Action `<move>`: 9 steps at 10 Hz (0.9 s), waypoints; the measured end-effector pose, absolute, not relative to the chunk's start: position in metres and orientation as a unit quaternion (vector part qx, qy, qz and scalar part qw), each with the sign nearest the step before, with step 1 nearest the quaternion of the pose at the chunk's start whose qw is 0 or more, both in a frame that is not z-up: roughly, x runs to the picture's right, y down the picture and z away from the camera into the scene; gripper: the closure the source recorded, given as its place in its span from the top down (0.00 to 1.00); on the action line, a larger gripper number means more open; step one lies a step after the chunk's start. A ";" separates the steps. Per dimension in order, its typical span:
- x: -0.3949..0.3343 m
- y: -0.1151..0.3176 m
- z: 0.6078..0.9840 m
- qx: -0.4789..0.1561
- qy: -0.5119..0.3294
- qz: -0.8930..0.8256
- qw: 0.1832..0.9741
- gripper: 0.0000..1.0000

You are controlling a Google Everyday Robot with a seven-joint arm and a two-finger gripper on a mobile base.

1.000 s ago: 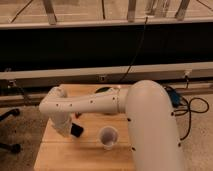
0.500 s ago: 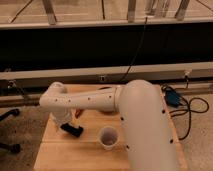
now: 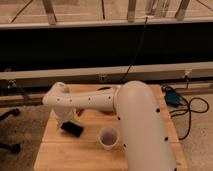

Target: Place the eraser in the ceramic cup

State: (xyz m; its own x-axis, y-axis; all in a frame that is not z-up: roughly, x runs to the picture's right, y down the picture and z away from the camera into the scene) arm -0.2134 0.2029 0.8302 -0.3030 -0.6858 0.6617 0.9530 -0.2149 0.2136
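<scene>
The eraser (image 3: 73, 129) is a flat black slab low over the front left of the wooden table (image 3: 55, 155), slightly tilted. My gripper (image 3: 65, 121) is at the end of the white arm (image 3: 90, 100), right at the eraser's upper left end. Whether it holds the eraser or the eraser rests on the wood does not show. The ceramic cup (image 3: 108, 138) is small and white with a pale inside. It stands upright on the table, to the right of the eraser and slightly nearer the front edge, apart from it.
A small red-brown object (image 3: 80, 111) lies just under the arm, behind the eraser. My big white arm shell (image 3: 142, 130) covers the table's right half. A blue box (image 3: 173, 97) with black cables sits right of the table. A dark rail runs along the back.
More of the eraser shows now than one second ago. The arm's elbow has moved slightly to the right. The cup has not moved.
</scene>
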 end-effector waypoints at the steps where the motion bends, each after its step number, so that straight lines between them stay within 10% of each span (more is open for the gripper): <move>1: -0.211 0.205 0.837 -0.218 -0.308 -0.750 0.543 0.80; 5: -0.199 0.211 0.854 -0.223 -0.316 -0.752 0.534 0.71; 9: -0.192 0.222 0.851 -0.236 -0.323 -0.752 0.525 0.29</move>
State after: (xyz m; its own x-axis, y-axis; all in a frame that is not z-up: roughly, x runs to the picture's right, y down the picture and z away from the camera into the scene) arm -0.1924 0.2223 0.8511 -0.3383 -0.6364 0.6932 0.9409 -0.2417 0.2373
